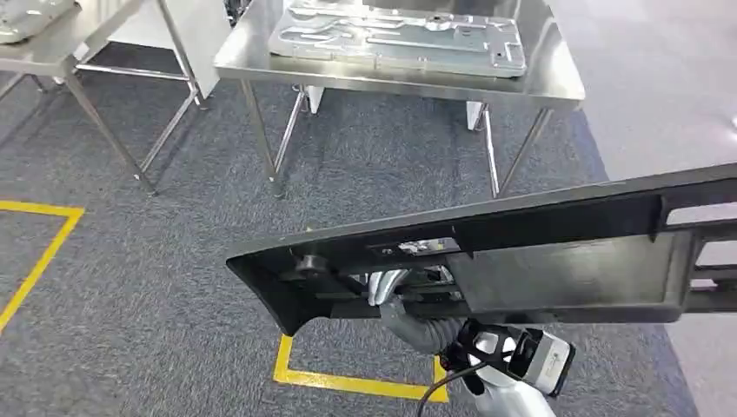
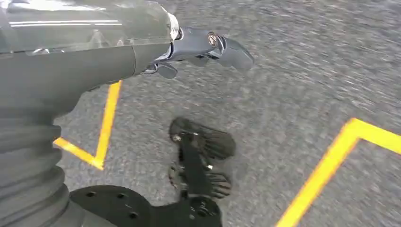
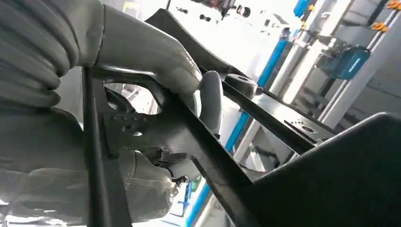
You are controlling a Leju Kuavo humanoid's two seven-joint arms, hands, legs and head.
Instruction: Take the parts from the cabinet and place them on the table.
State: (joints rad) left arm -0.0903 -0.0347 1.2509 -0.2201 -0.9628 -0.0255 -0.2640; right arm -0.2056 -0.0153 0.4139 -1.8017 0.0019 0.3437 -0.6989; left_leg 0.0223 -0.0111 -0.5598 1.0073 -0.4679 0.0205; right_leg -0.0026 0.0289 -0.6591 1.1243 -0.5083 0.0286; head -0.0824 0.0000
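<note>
A long black plastic part [image 1: 556, 252] stretches across the lower half of the head view, from the middle out past the right edge, carried above the carpet. My right hand [image 1: 415, 306] grips it from beneath near its left end. In the right wrist view the thumb and fingers of the right hand [image 3: 158, 66] wrap a bar of the black part [image 3: 331, 170]. The steel table [image 1: 556, 87] stands ahead, across a strip of carpet. My left hand [image 2: 203, 46] hangs over the floor with its fingers apart and nothing in it.
A stamped metal panel [image 1: 400, 39] lies on the steel table. A second steel table [image 1: 52, 52] stands at the far left. Yellow tape lines [image 1: 348, 380] mark the grey carpet, also a yellow tape line [image 2: 326, 175] below my left hand.
</note>
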